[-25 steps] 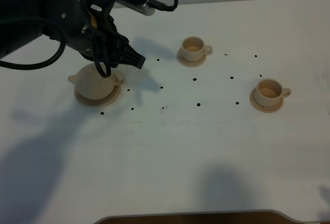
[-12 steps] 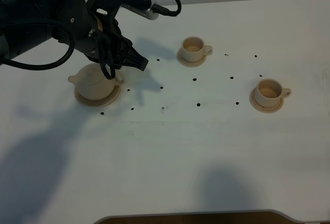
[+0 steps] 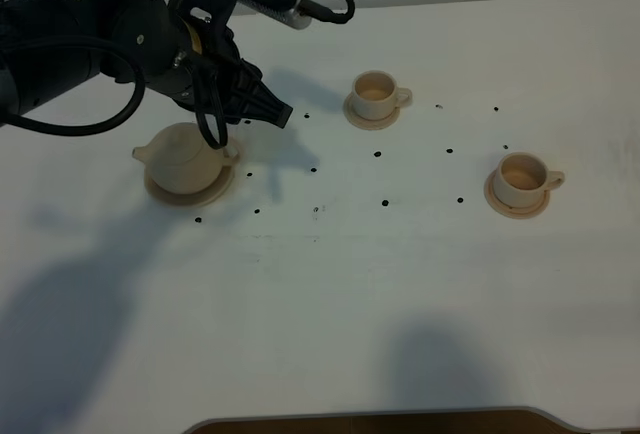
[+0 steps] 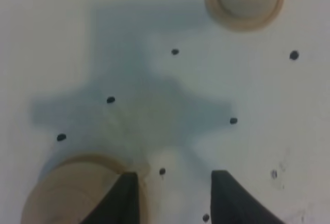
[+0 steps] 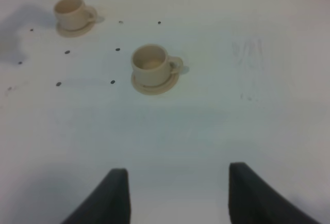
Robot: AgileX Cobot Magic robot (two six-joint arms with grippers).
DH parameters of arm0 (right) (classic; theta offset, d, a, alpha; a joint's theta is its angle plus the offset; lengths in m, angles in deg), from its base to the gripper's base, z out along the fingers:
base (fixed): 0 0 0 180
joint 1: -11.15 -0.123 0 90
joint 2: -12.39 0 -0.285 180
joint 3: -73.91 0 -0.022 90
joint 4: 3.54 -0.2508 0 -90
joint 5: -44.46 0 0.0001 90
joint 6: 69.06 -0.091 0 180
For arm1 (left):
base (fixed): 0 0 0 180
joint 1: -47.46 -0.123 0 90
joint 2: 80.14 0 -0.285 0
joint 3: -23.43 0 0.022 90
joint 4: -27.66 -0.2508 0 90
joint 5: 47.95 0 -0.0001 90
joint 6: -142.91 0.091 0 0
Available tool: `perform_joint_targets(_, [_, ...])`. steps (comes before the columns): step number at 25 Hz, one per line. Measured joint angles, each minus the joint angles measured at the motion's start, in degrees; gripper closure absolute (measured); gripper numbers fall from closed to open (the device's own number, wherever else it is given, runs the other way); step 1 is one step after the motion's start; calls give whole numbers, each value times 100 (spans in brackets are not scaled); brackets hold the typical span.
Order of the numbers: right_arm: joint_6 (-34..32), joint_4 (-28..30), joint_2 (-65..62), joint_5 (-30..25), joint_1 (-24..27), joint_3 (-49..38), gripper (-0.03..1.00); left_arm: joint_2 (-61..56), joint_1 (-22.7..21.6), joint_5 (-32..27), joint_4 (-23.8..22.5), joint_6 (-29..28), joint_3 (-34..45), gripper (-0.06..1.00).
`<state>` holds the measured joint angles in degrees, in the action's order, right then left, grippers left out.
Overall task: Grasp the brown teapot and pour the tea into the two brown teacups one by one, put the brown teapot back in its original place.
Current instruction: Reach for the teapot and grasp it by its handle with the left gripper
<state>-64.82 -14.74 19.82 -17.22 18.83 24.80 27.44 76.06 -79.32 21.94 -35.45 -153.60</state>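
You've got the left pincer (image 3: 268,111) hovering over the bench (image 3: 330,294) just beside the brown teapot (image 3: 183,157), on its loop-handle side, not touching it. Its fingers stand apart with nothing between them; the left wrist view shows only bare bench and black dots (image 3: 385,201) in the gap. The teapot sits upright on its wide saucer (image 3: 222,192) in the left part of the bench, spout toward the left edge, handle toward the middle; the lid is hidden by the arm. The far teacup (image 3: 374,88) stands on a small saucer (image 3: 358,118) near the far edge, around the middle of the bench. The right teacup (image 3: 522,176) stands on its own small saucer (image 3: 500,204) toward the right edge, well apart from the first. Both are upright, handles pointing to the right edge. Your right pincer (image 5: 178,195) is spread apart too, gripping nothing, over bare bench with both teacups ahead of it.
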Motion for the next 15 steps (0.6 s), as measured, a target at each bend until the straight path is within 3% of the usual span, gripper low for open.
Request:
perform_joint_targets(5, [0,0,0,0,0,0,52,297,0,-222,70,12,-294,58])
perform_joint_targets(12, [0,0,0,0,0,0,52,1411,0,-2205,127,133,-2161,58])
perform_joint_targets(15, [0,0,0,0,0,0,52,1823,0,-2776,132,47,-2869,58])
